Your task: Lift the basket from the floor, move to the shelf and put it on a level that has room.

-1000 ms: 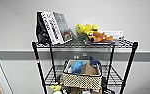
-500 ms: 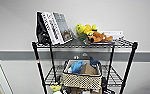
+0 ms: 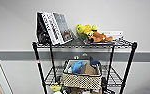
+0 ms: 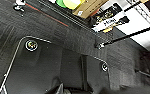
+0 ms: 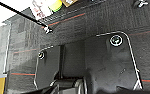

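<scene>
Item: basket (image 3: 82, 75), beige woven sides, dark rim; sits on 2nd wire tier (image 3: 114, 77) of black wire rack (image 3: 131, 60), w/ blue plush (image 3: 77, 66) and brown card inside. Top tier: books (image 3: 53, 27), yellow/orange plush toys (image 3: 93, 33). Handling est.: light, sides semi-stiff w/ some give, not fragile; best hold at rim on the short ends. Carpet floor (image 4: 41, 27) below wrists. Tool state, both arms: can't tell
</scene>
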Available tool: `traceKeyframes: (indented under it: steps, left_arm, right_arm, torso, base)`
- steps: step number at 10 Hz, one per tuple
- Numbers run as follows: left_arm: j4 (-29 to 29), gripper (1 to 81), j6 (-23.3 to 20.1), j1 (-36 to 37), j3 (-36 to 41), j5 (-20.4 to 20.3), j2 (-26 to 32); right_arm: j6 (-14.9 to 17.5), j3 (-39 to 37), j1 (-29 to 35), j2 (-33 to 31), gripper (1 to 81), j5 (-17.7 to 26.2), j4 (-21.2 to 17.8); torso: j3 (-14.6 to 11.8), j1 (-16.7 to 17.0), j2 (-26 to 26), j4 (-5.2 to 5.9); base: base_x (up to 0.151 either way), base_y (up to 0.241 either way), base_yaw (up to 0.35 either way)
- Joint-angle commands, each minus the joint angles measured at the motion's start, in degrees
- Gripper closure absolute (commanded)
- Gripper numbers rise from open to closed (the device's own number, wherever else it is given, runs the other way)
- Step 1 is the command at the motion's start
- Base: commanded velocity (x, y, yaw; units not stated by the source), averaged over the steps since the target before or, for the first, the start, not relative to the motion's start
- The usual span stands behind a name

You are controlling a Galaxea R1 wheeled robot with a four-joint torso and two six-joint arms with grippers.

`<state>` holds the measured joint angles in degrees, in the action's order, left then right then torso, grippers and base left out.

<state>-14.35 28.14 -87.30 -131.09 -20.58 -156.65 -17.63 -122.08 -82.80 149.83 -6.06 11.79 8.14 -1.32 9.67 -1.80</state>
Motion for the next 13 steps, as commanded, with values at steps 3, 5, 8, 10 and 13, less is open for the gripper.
traceKeyframes:
  steps: [3, 5, 8, 10, 13]
  left_arm:
    - [-1.4, 1.0, -0.5, 0.3, -13.2, 6.0, -8.3]
    - [-1.4, 1.0, -0.5, 0.4, -19.2, 8.3, -12.1]
    - [-1.5, 1.0, -0.5, 0.4, -26.8, 10.5, -16.8]
    - [-1.5, 1.0, -0.5, 0.3, -27.6, 11.7, -17.7]
    - [-1.4, 1.0, -0.4, 0.4, -27.7, 11.7, -17.8]
  right_arm:
    - [0.1, -22.6, -2.1, 15.3, 1.0, 2.5, 3.3]
    - [0.3, -28.5, -2.4, 20.3, 1.0, 4.7, 5.0]
    - [0.3, -31.4, -2.8, 22.6, 1.0, 5.3, 5.7]
    - [0.3, -31.5, -2.5, 23.3, 1.0, 5.3, 5.8]
    - [0.2, -32.3, -2.2, 24.7, 1.0, 8.3, 7.3]
  torso:
    - [0.0, 0.0, 0.0, 0.00]
    - [0.0, 0.0, 0.0, 0.00]
    - [0.0, 0.0, 0.0, 0.00]
    - [0.0, 0.0, 0.0, 0.00]
    - [0.0, 0.0, 0.0, 0.00]
  base:
    - [0.000, 0.000, 0.000]
    - [0.000, 0.000, 0.000]
    - [0.000, 0.000, 0.000]
    - [0.000, 0.000, 0.000]
    - [0.000, 0.000, 0.000]
